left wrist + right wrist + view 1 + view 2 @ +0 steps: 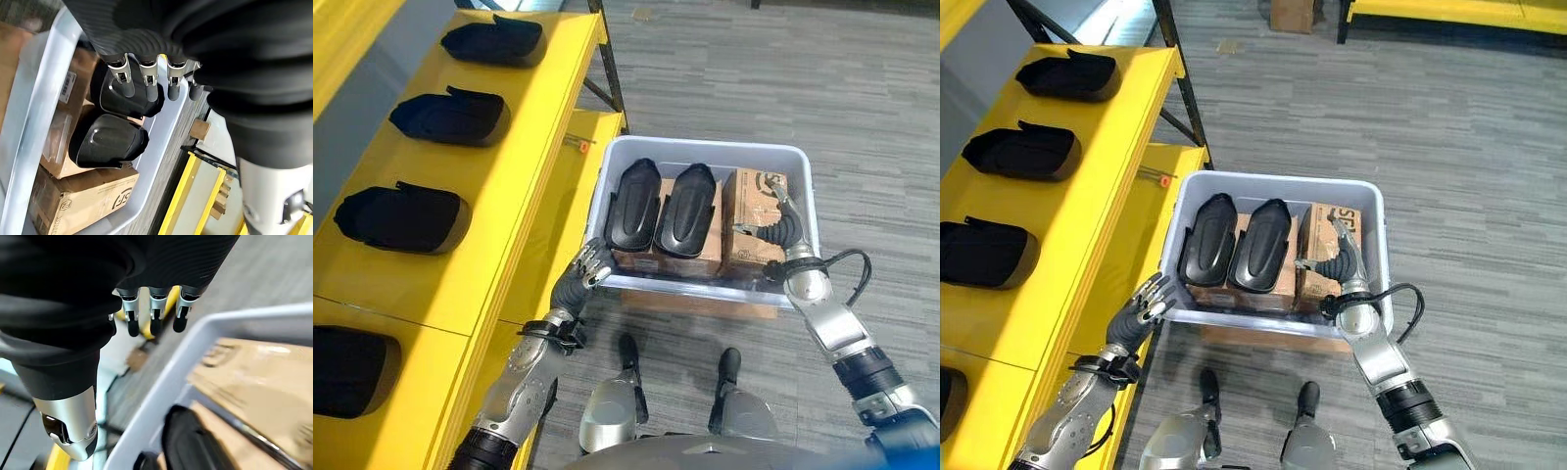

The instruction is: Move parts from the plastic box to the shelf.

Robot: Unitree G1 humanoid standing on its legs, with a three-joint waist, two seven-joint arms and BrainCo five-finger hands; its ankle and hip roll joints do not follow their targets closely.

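Hands poised over the plastic box (705, 147), two black parts (661, 211) left inside on cardboard cartons (754, 220).
Eye views: left hand (590, 264) released at the near rim, right hand (1344, 257) over a carton, parts lining the yellow shelf (509, 127). Wrist views: both hands relaxed, grasping nothing; carton print is left unread.

Warehouse, yellow shelf (499, 186) of parts, grey carpet floor (783, 78)
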